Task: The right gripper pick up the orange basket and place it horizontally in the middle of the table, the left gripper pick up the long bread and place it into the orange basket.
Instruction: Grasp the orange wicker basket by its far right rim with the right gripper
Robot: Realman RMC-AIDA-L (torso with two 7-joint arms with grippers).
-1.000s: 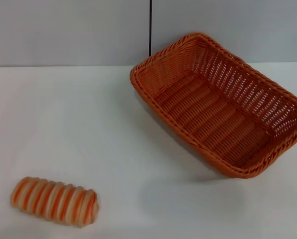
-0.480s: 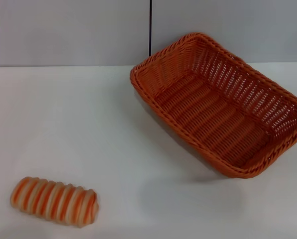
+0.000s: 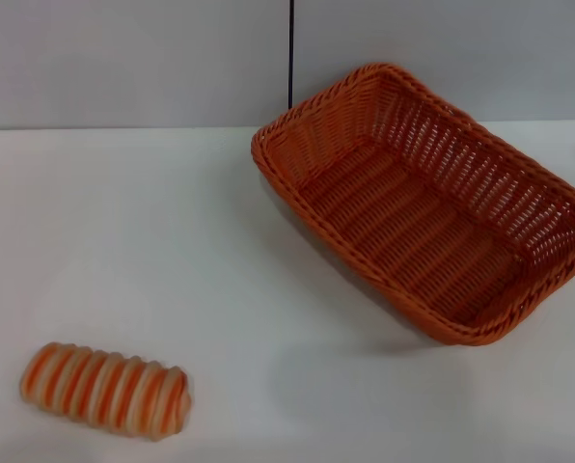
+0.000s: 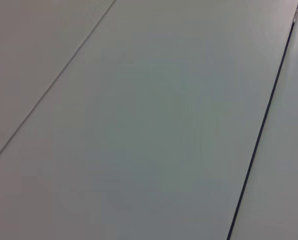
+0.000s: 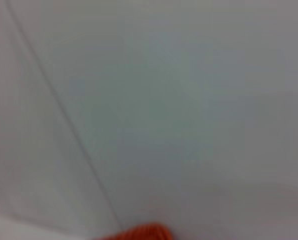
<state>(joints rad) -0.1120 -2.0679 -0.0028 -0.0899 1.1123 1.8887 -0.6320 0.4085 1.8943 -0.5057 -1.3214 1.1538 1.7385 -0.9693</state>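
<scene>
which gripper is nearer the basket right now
Likely right, though neither gripper shows in any view. The right wrist view catches an orange basket edge; the left wrist view shows only wall. The basket sits on the robot's right.

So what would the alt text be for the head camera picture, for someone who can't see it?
A large orange basket sits empty and askew at the far right of a white table. A striped long bread lies alone near the front left corner. Neither robot gripper is in the picture.

No arm or gripper in head view, L and R wrist views show no fingers
</scene>
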